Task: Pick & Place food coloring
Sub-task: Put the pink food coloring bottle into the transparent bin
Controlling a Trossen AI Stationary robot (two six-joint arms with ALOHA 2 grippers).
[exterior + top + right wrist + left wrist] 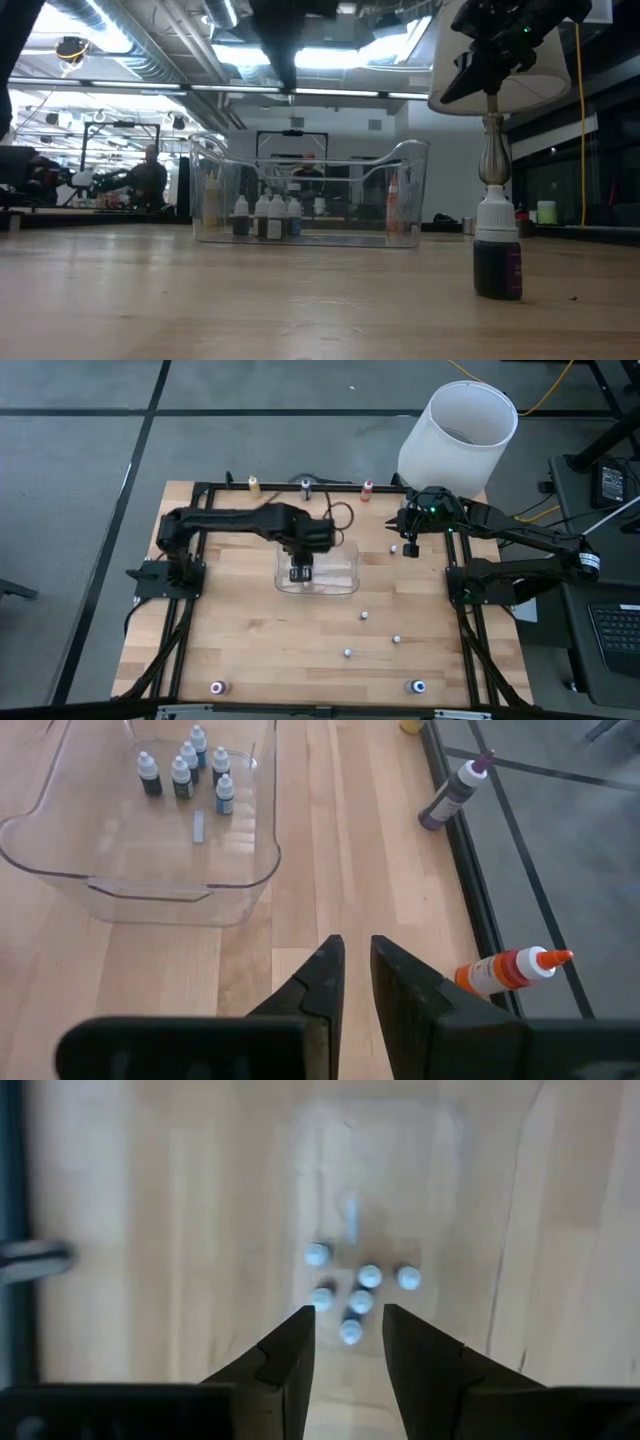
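Setting: we are looking at a pale wooden worktop (260, 650) edged by a black metal frame (185, 630), with two dark robot arms reaching in from its sides.
Clear bin: a see-through plastic bin (345, 565) is sitting near the middle of the worktop.
Food coloring in the bin: we are counting six small bottles with pale caps (182, 778) standing upright in a tight cluster inside the bin, toward one end; their colours are too dark for us to tell apart.
Food coloring outside: one dark purple bottle (497, 255) with a white cap is standing upright on the bare worktop, well apart from the bin and close to the low camera.
Left claw: the left claw (348, 1342) is hanging directly above the bottle cluster, its fingers (290, 1355) spread partway and holding nothing.
Right claw: the right claw (356, 970) is hovering over bare wood near the far right corner of the worktop, beside the bin; its fingers are standing close together with a narrow gap, pinching nothing.
Frame edge: larger squeeze bottles, one orange (505, 970) and one purple (452, 795), are standing along the far rail.
Beyond the worktop: a white lampshade is standing on a metal stem.
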